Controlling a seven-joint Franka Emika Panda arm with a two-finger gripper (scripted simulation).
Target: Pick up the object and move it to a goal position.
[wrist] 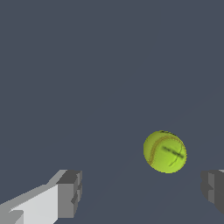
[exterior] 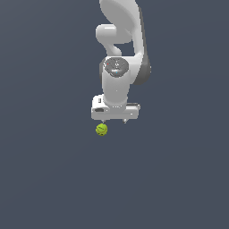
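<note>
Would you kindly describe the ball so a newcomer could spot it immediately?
Find the white robot arm against the plain dark grey ground, and follow it to its open gripper. Just below sits the ball, small and yellow-green with faint darker seam lines, the only coloured thing there.

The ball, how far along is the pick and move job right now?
Done: the gripper hangs just above the ball, jaws open. In hand: lining up. In the wrist view the ball sits off-centre, nearer one finger than the other, and is not yet between them. Left: centre, descend, close, lift and carry it to the goal, which no view shows.
</note>
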